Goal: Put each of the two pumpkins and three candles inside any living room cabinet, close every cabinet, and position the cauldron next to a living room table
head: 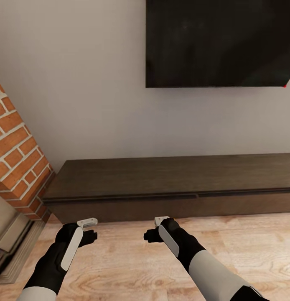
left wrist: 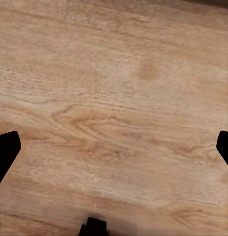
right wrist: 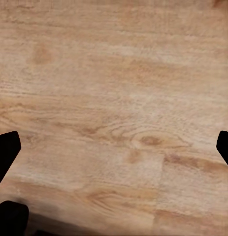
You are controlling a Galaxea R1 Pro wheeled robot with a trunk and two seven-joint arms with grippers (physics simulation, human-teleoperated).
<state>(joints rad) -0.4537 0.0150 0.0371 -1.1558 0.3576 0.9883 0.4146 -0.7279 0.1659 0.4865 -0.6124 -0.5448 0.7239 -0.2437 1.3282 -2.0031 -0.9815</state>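
Hanging over bare wood floor (head: 245,242), the left gripper (head: 90,236) and right gripper (head: 152,235) both have fingers spread wide and hold nothing — each wrist view catches two dark fingertips (left wrist: 6,150) at its edges. Ahead, one cabinet (head: 170,175) lies against the wall (drawer fronts shut, right end cut off), between one brick fireplace (head: 17,163) and one dark screen (head: 220,42) above — both cropped.

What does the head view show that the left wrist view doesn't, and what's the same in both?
Head view: the long, low dark-brown wood cabinet with closed drawer fronts, a black wall-mounted screen, a red brick fireplace, and both arms. Left wrist view: a close look straight down between two wide-apart black fingers, nothing held. Both: the light wood plank floor.
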